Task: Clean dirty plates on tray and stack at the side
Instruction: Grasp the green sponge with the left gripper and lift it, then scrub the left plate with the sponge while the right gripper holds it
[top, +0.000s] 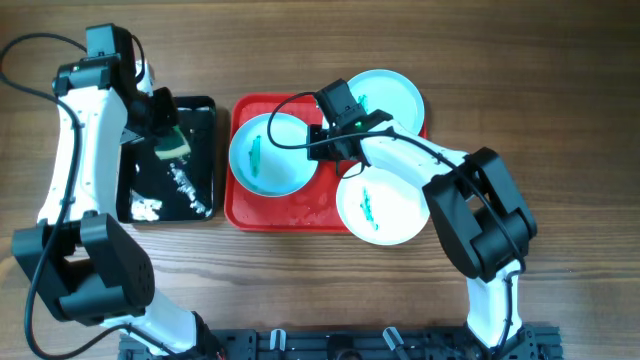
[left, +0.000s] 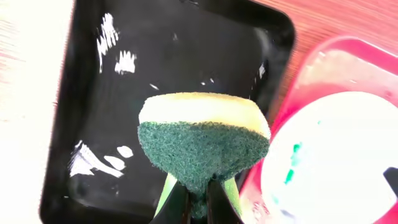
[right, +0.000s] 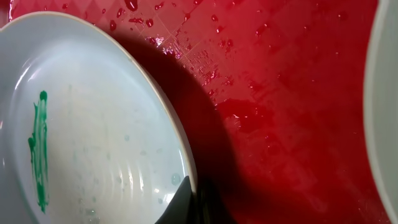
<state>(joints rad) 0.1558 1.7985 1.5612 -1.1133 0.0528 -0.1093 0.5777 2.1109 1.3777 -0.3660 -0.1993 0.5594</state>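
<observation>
Three pale plates with teal smears lie on the red tray (top: 300, 212): a left plate (top: 265, 155), a back right plate (top: 392, 95) and a front right plate (top: 385, 205). My right gripper (top: 318, 140) is shut on the left plate's right rim (right: 186, 165), which casts a shadow on the wet tray floor (right: 280, 93). My left gripper (left: 198, 202) is shut on a yellow and green sponge (left: 202, 140) and holds it above the black tray (left: 81, 99). The sponge also shows in the overhead view (top: 172, 145).
The black tray (top: 170, 160) sits left of the red tray and holds white foam patches (top: 185, 185). Water drops lie on the red tray floor. Bare wooden table surrounds both trays.
</observation>
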